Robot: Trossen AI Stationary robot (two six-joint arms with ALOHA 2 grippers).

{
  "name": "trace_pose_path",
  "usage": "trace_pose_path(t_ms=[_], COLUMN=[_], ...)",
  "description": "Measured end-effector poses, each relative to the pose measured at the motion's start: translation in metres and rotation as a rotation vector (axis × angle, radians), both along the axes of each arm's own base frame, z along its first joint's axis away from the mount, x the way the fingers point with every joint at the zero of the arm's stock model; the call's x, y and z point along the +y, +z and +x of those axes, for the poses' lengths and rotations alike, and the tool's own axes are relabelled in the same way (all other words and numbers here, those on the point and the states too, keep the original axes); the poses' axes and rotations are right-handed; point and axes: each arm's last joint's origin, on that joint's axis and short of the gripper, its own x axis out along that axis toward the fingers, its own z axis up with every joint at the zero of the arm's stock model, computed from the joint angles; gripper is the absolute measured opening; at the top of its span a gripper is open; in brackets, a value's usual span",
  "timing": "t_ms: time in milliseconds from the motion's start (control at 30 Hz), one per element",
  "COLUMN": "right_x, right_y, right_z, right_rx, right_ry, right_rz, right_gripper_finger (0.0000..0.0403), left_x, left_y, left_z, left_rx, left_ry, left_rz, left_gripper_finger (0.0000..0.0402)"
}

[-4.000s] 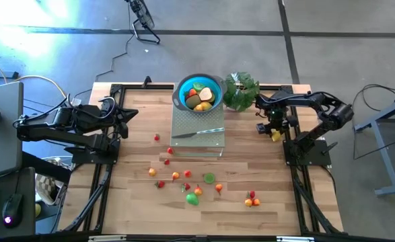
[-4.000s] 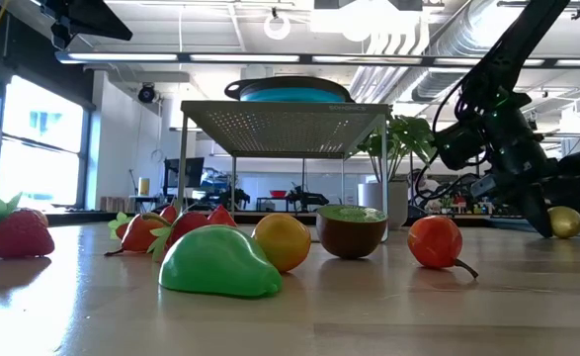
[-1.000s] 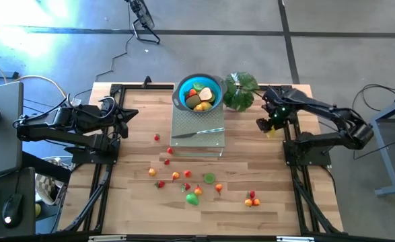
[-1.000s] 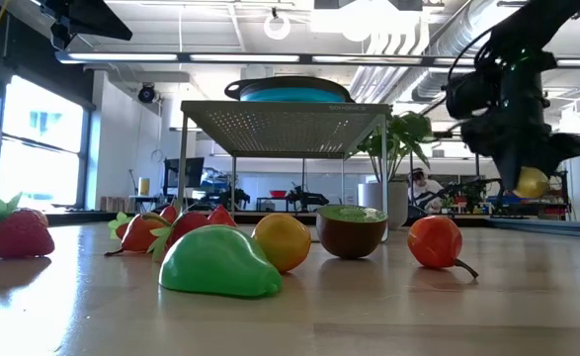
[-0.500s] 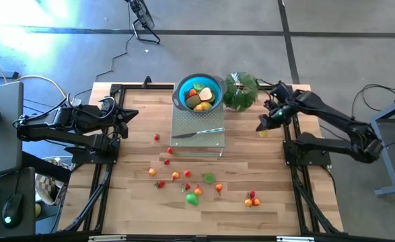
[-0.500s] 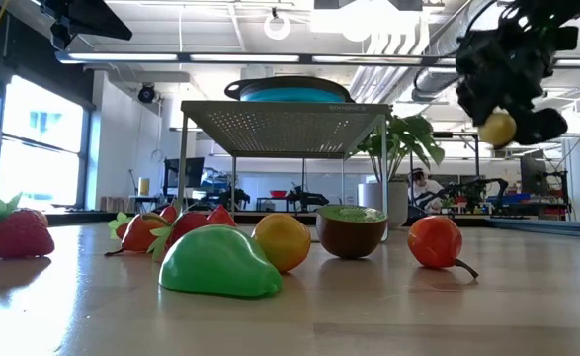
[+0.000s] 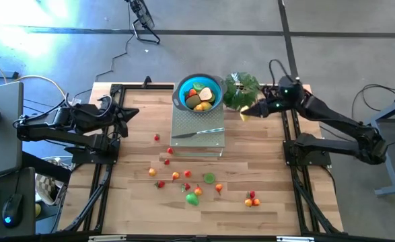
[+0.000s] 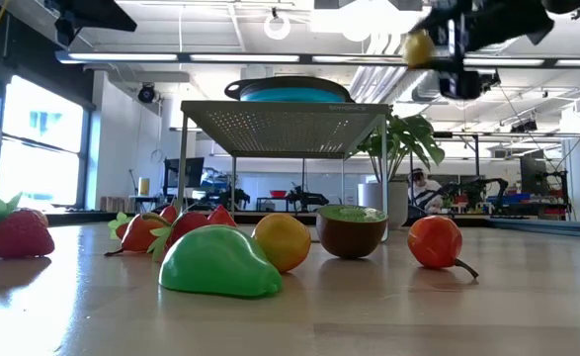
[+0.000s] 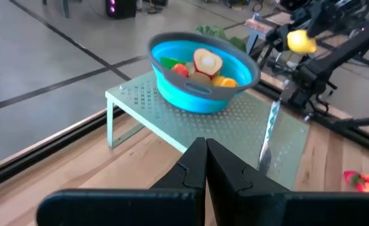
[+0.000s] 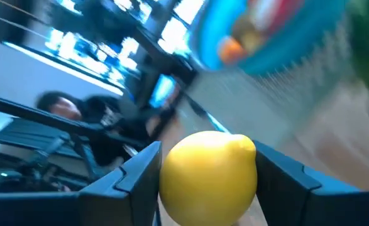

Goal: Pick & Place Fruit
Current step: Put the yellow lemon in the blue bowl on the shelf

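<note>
A yellow lemon (image 7: 244, 115) hangs in the air in front of the leafy plant (image 7: 241, 91), with my right gripper (image 7: 248, 113) shut on it; the low view shows the lemon (image 8: 418, 46) high above the table. The blue bowl (image 7: 198, 92) holds several fruits and stands on a perforated metal stand (image 7: 197, 138). Several small fruits (image 7: 184, 178) lie on the wooden table near its front. My left gripper (image 7: 134, 111) waits shut at the left, pointing at the stand. My right gripper pinches the lemon between its two fingers (image 10: 134, 176), one on each side of the fruit (image 10: 171, 185). The fingers come nearly level from the table's right side. The lemon is lifted clear of the table, at about the height of the bowl.
A slim silver knife (image 7: 197, 133) lies on the stand in front of the bowl. Black frame rails (image 7: 295, 175) run along both sides of the table. Three fruits (image 7: 252, 198) lie together at the front right.
My right gripper has risen well above the table with the lemon and gone toward the table's left, toward the bowl. It has tipped from pointing down to nearly level. The lemon stays between the fingers.
</note>
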Motion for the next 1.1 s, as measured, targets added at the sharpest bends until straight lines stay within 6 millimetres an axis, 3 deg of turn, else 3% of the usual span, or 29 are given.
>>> trace_pose_path(t_ms=[233, 533, 867, 967, 1100], right_x=[0.0, 0.002, 0.007, 0.006, 0.003], right_y=[0.02, 0.026, 0.028, 0.025, 0.021], right_z=[0.008, 0.013, 0.031, 0.037, 0.045], right_rx=[-0.173, -0.215, -0.272, -0.271, -0.267], right_ry=[-0.058, -0.18, -0.206, -0.196, -0.188], right_rz=[-0.128, -0.222, -0.294, -0.309, -0.307], right_gripper_finger=[0.0203, 0.0203, 0.0204, 0.0203, 0.0204], left_x=[0.001, 0.004, 0.004, 0.003, 0.003], left_y=[0.007, 0.014, 0.013, 0.013, 0.013], left_z=[0.001, 0.001, 0.003, 0.003, 0.003], left_rx=[-0.082, -0.15, -0.189, -0.22, -0.241], left_ry=[0.049, 0.165, 0.175, 0.167, 0.168], left_rz=[0.01, 0.031, -0.045, -0.099, -0.134], left_gripper_finger=[0.0003, 0.0003, 0.0005, 0.0024, 0.0082])
